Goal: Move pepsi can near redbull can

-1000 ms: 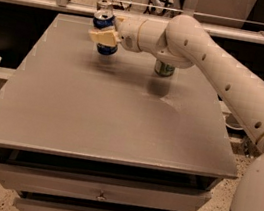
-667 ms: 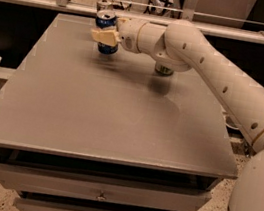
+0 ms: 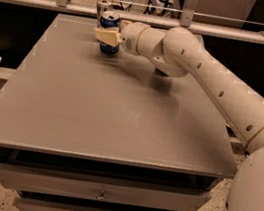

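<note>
gripper: I have it over the far left part of the table, wrist pointing left, level with the middle of the pepsi can.
fingers: cream pads closed round the can's waist. One pad crosses its front; the other is out of my sight.
pepsi can: upright in that grip, with its silver top and blue shoulder above the pad and its blue base below. I cannot tell whether the base touches the tabletop.
redbull can: upright at the table's far edge, just behind the pepsi can and slightly to its left. The two are very near; I cannot make out whether they touch.
arm: white, reaching in from the near right across the far half of the table.
table: grey top, with drawers beneath its near edge.
rail: metal bar running behind the table.
</note>
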